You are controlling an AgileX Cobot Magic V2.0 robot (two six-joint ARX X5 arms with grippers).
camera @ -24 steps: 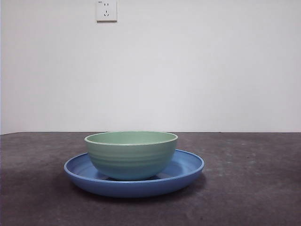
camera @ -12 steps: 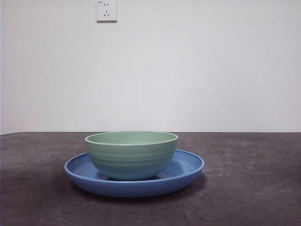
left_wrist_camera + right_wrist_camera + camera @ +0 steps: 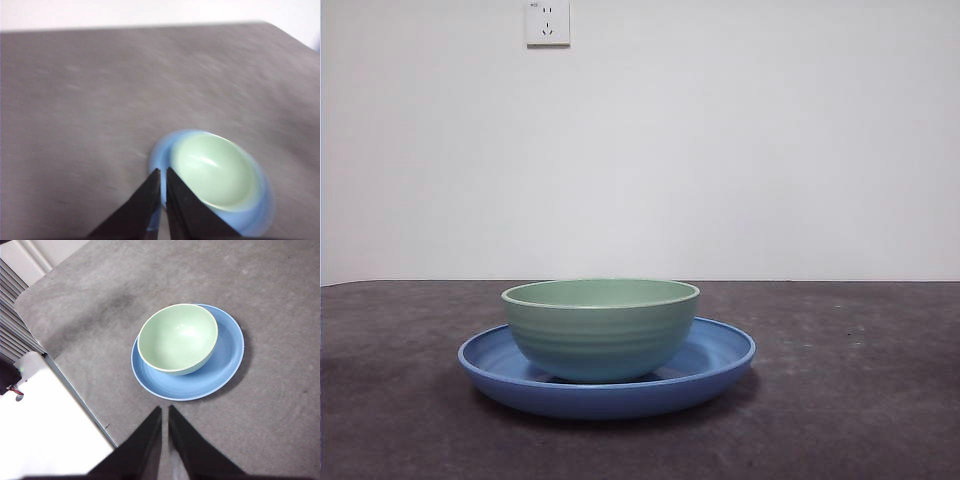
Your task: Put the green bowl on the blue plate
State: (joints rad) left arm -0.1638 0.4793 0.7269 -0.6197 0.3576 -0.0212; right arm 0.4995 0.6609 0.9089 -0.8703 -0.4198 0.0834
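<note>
The green bowl (image 3: 600, 328) sits upright inside the blue plate (image 3: 720, 358) on the table (image 3: 860, 400). The left gripper (image 3: 163, 172) and the right gripper (image 3: 165, 410) both hang above the table with jaws pressed together, holding nothing and touching nothing.

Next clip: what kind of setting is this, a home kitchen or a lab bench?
Probably a lab or test bench: a bare white wall with one power socket, a grey mat-covered table, and only the green bowl on the blue plate.
</note>
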